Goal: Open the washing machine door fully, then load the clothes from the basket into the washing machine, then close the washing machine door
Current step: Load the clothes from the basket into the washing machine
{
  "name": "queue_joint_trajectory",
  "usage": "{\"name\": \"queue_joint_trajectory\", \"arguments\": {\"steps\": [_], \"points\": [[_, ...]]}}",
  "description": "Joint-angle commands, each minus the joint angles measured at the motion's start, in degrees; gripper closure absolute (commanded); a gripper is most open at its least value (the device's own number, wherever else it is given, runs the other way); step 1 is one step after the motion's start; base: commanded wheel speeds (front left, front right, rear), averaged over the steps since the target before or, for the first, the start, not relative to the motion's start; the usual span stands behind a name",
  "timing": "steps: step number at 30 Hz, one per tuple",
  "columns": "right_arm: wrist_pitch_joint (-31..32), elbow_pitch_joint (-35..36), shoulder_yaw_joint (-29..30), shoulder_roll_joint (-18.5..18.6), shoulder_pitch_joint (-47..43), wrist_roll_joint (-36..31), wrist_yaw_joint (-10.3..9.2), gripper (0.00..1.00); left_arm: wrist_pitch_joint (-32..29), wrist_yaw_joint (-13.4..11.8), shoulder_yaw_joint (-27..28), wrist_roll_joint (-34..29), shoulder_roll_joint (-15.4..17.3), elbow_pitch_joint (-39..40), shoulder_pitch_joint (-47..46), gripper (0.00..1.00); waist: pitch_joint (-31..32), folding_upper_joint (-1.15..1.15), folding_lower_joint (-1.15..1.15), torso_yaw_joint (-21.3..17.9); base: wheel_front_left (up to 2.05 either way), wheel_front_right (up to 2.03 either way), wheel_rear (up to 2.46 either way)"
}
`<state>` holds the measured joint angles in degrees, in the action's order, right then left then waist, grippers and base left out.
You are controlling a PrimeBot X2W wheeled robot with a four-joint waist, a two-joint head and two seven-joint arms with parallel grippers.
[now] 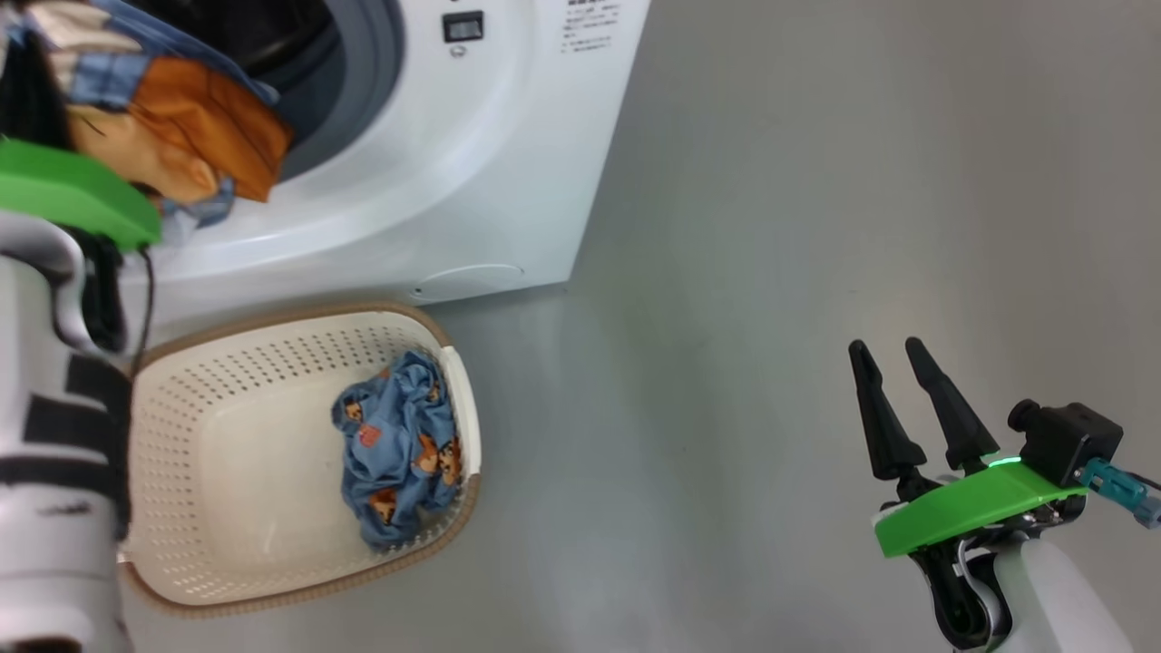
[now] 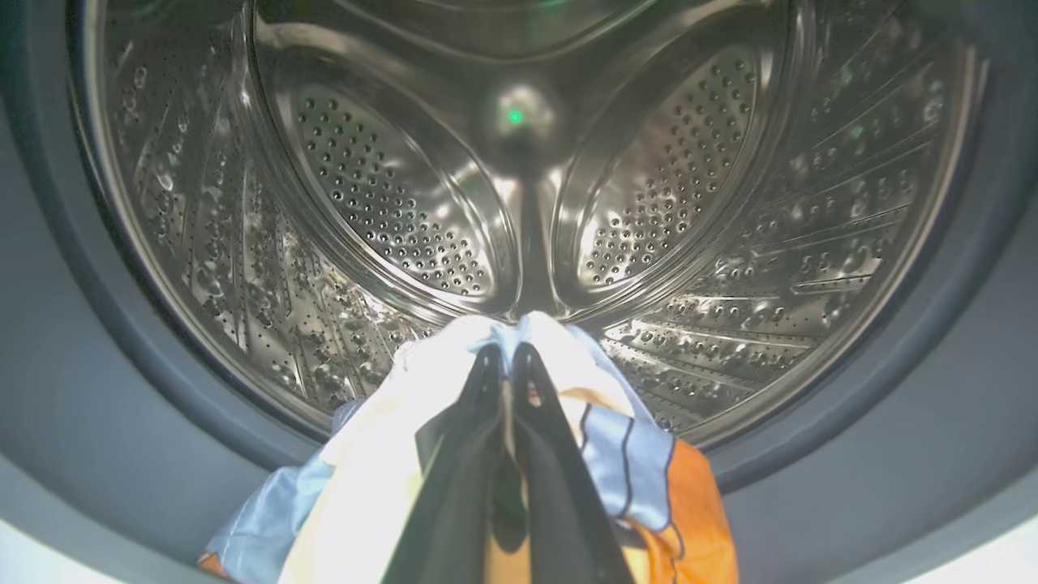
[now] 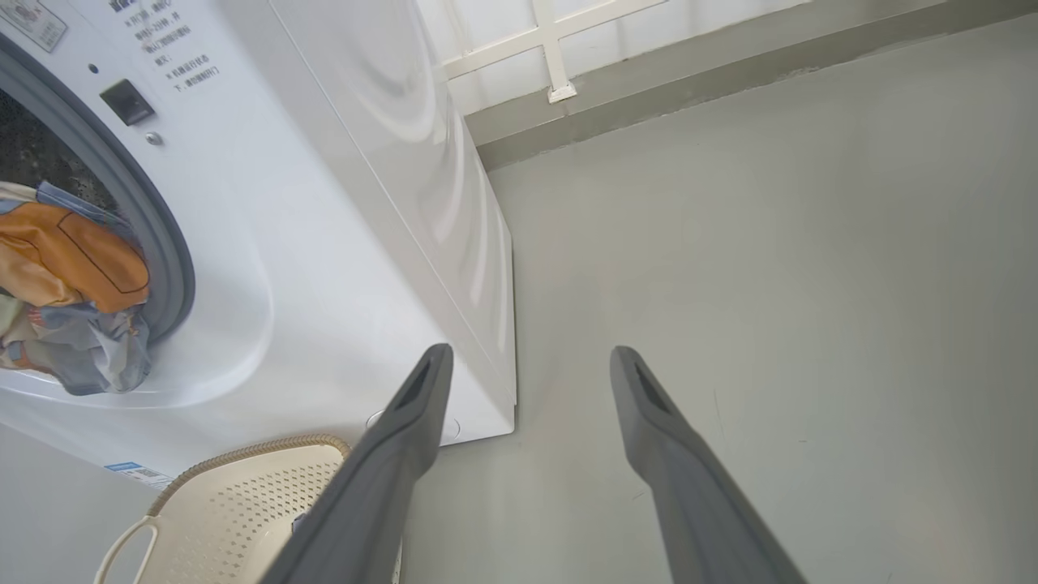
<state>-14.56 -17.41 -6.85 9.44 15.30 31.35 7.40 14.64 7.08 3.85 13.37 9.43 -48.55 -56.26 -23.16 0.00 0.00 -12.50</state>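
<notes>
the left gripper (image 2: 508,352) is clamped on the cream and orange piece (image 2: 381,454), its two fingers pressed together through the cloth, right at the mouth of the washing machine (image 1: 453,181). the bundle hangs over the lower lip of the grey gasket (image 2: 89,381), just short of the steel drum (image 2: 389,203), and the way from bundle to drum lies open. the basket (image 1: 227,580) sits on the floor (image 1: 816,181) just in front of the machine's base, below the opening. a blue bear-print garment (image 1: 399,453) lies crumpled against the basket's right wall. the right gripper (image 1: 886,346) hangs over the floor off the machine's right front corner, well apart from it, fingers spread and bare. a small blue sticker (image 3: 122,469) marks the machine's bottom edge beside the basket's rim.
</notes>
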Motion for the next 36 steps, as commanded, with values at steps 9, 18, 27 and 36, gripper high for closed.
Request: {"name": "queue_joint_trajectory", "arguments": {"steps": [9, 18, 27, 36], "points": [[-0.4, 1.4, -2.3, -1.1, 1.6, 0.4, 0.09, 0.0, 0.4, -0.6, -1.0, -2.6, 5.6, -9.9, -11.9, 1.0, -3.4, 0.0, 0.0, -2.9, 0.0, 0.0, 0.0], [-0.4, 1.8, -3.3, -1.6, 3.2, 0.8, 0.09, 0.0, 0.4, -1.9, -0.5, -5.0, 7.0, -0.9, -15.1, 1.0, -5.7, 0.0, 0.0, -4.8, 0.0, 0.0, 0.0], [-0.4, 1.9, -3.3, -2.0, 3.3, 0.9, 0.09, 0.0, 0.4, -1.8, 0.6, -5.9, 7.0, -0.2, -13.5, 0.0, -6.4, 0.0, 0.0, -5.3, 0.0, 0.0, 0.0], [-0.4, 1.7, -3.5, -1.7, 3.4, 0.8, 0.09, 0.0, 0.4, -1.5, 2.6, -5.2, 6.2, -1.9, -10.9, 0.0, -5.8, 0.0, 0.0, -4.2, 0.0, 0.0, 0.0]]}}
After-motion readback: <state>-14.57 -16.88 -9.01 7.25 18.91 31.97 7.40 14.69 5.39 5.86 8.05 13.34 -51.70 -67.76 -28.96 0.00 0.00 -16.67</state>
